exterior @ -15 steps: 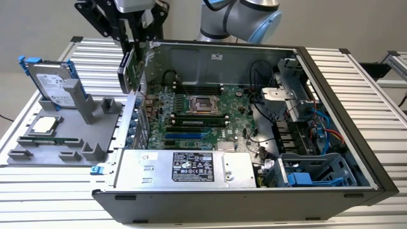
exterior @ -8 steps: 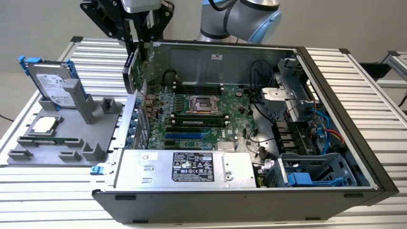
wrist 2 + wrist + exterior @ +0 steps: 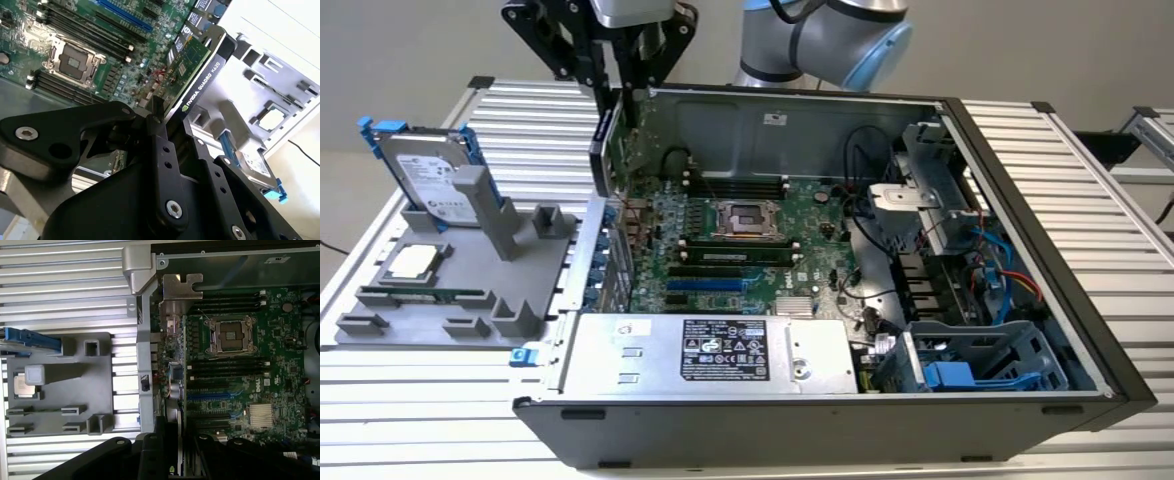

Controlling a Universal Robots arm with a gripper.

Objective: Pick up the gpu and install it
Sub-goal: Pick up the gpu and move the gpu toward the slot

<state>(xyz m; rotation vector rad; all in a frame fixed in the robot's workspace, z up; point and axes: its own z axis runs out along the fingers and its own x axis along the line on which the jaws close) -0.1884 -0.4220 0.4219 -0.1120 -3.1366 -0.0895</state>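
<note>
Closest to the lens in the second wrist view, your gripper (image 3: 172, 117) has its black fingers clamped on one end of the gpu (image 3: 189, 65), whose green board and silver bracket reach away from them.

Starting at the exterior view's left, the grey fixture tray (image 3: 400, 330) carries the hard drive (image 3: 434, 175) upright at its far corner, with a processor chip (image 3: 411, 262) and a memory stick (image 3: 427, 296) in front of it.

Just beside the tray, the gpu hangs below the fingers over the open case (image 3: 854, 430), at its wall nearest the tray. It is clear of the motherboard (image 3: 720, 250) and touches no slot.

Further right lie the expansion slots, one of them blue (image 3: 707, 283). The power supply (image 3: 707, 350) sits at the near wall and the drive cage (image 3: 974, 360) at the exterior view's right.

You can take the pick as done. I judge the carry to be the step in hand, with the seating not yet begun. Seating calls for the card's connector edge to run parallel to its slot and squarely over it. Its bracket must sit against the case wall, and the push must go straight down. A tilted card could bind or scrape the components nearby.
</note>
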